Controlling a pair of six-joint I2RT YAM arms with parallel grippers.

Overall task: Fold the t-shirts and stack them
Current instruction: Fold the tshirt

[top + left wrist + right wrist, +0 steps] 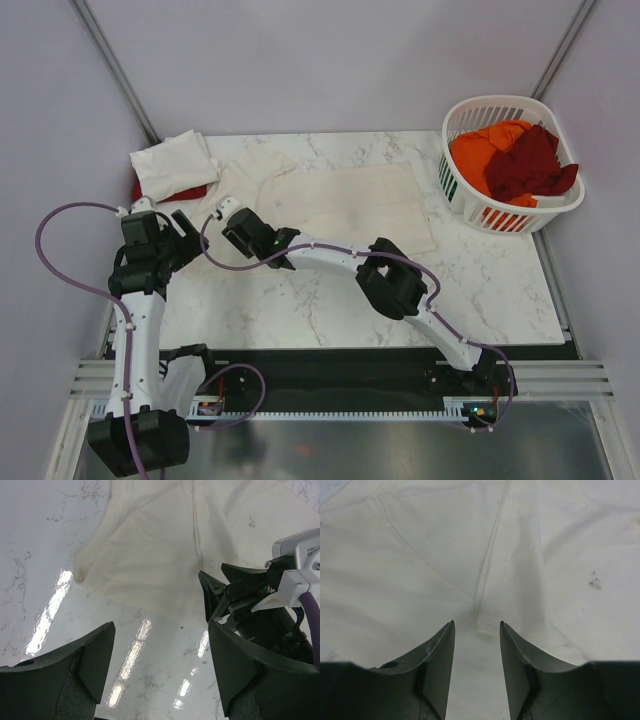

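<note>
A robotics lab cell: plain panel walls [330, 60] on metal struts [115, 70] rise beyond the right tool [476, 625], around a marble-look counter [480, 290]; aluminium mounting rail [560, 378] in front of it.

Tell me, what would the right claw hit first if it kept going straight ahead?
Most likely the large cream-white cotton t-shirt, whose seam lies just ahead of the right claw; how near is unclear.

The top external view looks down from high behind the near edge of the table [500, 290] and takes in all of it. The left wrist view hangs well above the marble, with the cream-white t-shirt [165, 545] in its upper half. The right wrist view sits closer, and cloth fills it. All three views share the shirt's end that lies left of centre in the top view.
</note>
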